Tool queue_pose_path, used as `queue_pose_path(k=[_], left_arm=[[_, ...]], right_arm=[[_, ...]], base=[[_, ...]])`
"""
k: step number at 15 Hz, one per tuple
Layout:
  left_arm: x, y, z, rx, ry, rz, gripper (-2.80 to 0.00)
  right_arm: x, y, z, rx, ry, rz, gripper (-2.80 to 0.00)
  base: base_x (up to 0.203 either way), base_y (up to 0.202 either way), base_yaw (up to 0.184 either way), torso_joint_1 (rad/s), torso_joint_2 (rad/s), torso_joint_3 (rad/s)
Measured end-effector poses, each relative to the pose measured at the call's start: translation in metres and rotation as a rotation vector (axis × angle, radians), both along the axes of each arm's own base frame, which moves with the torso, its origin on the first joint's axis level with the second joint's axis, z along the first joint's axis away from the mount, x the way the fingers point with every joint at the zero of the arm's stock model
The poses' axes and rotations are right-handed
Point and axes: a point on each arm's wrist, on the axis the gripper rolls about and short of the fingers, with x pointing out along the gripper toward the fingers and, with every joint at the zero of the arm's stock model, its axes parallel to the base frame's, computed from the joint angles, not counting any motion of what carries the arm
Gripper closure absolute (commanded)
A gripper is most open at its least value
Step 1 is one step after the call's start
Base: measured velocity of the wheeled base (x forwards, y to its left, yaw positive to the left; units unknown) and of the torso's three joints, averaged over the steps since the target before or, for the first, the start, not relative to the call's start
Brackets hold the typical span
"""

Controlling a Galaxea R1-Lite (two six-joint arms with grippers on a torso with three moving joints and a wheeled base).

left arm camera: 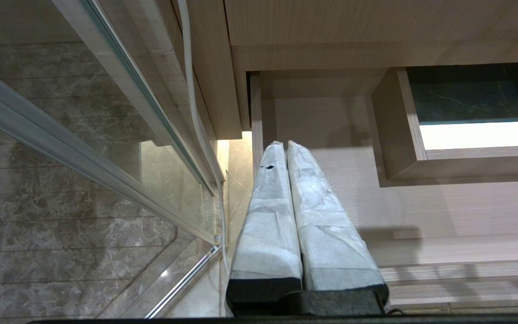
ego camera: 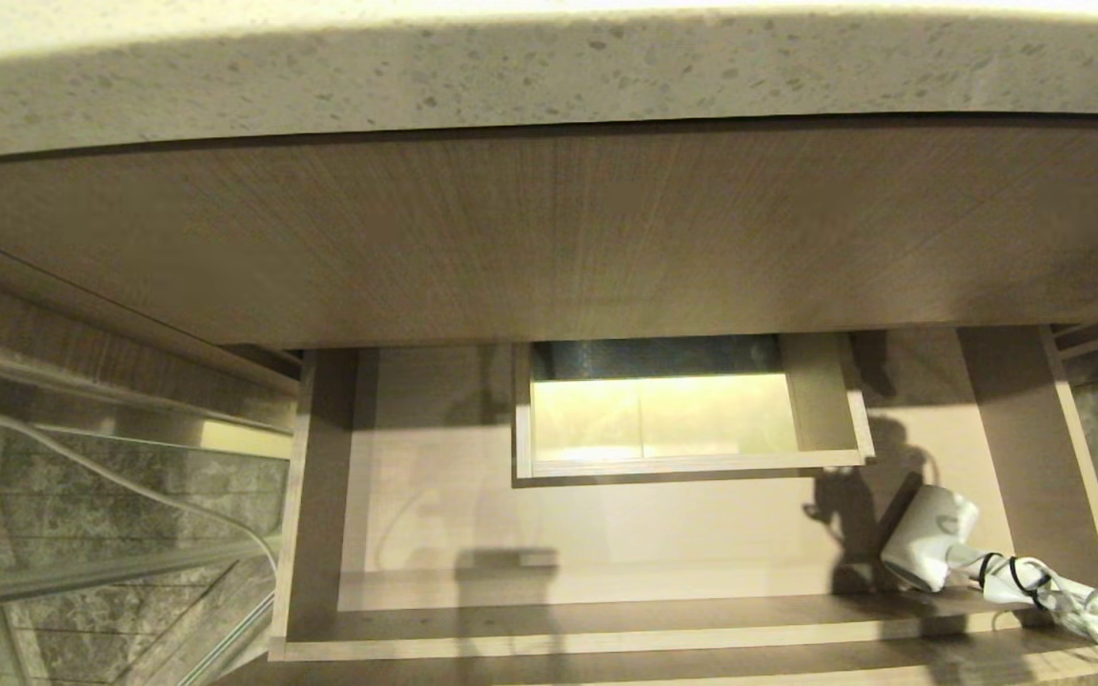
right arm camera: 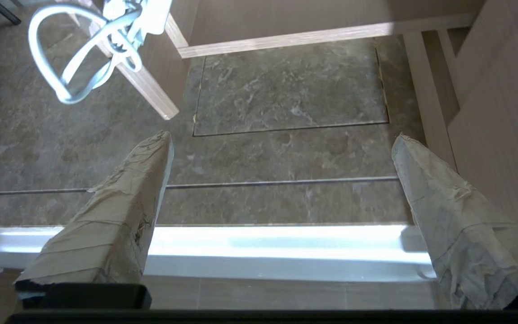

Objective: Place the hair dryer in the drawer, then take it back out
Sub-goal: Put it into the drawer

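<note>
We find the hair dryer point(ego camera: 930, 538) lying inside the open drawer point(ego camera: 315, 476), in its near right corner as the head view shows it, at roughly four o'clock from the boxed cut-out point(ego camera: 687, 410) in the drawer's middle. Its rounded white head sits toward the drawer's centre; its handle and bundled cord point(ego camera: 1078, 595) trail off toward four o'clock and spill over the drawer's front rail. The long axis therefore runs from about ten o'clock to four o'clock in that view

The right end effector point(right arm camera: 281, 216) only just appears at the right edge of the head view. Its own camera shows its two taped fingers point(right arm camera: 119, 211) spread wide apart with nothing between them, pointing down at the stone floor point(right arm camera: 286, 90), with a loop of the pale cord and the drawer's corner beyond the fingertips, near but apart. The left end effector point(left arm camera: 286, 153) has its fingers pressed together, empty, hanging over the drawer's left end, well apart from the dryer

We judge the placing step done and the retrieval pending. The right arm is plainly the nearer one. The coming move turns on bringing its open fingers back over the drawer's right corner, across the dryer's long axis
</note>
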Motion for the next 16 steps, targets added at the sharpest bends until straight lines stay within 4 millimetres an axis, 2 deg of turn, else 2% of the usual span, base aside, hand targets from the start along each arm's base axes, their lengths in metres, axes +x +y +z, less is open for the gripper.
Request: queue_pose_path(k=[4, 8, 10, 16], left_arm=[[0.000, 0.000, 0.000, 0.000, 0.000, 0.000, 0.00], [0.000, 0.000, 0.000, 0.000, 0.000, 0.000, 0.00], [0.000, 0.000, 0.000, 0.000, 0.000, 0.000, 0.00], [0.000, 0.000, 0.000, 0.000, 0.000, 0.000, 0.00]], right_arm=[[-0.015, 0.004, 0.008, -0.010, -0.042, -0.012, -2.80], [-0.046, 0.010, 0.003, -0.007, 0.103, -0.041, -2.80], [-0.061, 0.012, -0.003, -0.018, 0.183, -0.099, -2.80], [-0.084, 0.017, -0.027, 0.110, 0.261, -0.324, -2.80]], base=[[0.000, 0.000, 0.000, 0.000, 0.00, 0.000], [0.000, 0.000, 0.000, 0.000, 0.00, 0.000], [0.000, 0.000, 0.000, 0.000, 0.00, 0.000], [0.000, 0.000, 0.000, 0.000, 0.00, 0.000]])
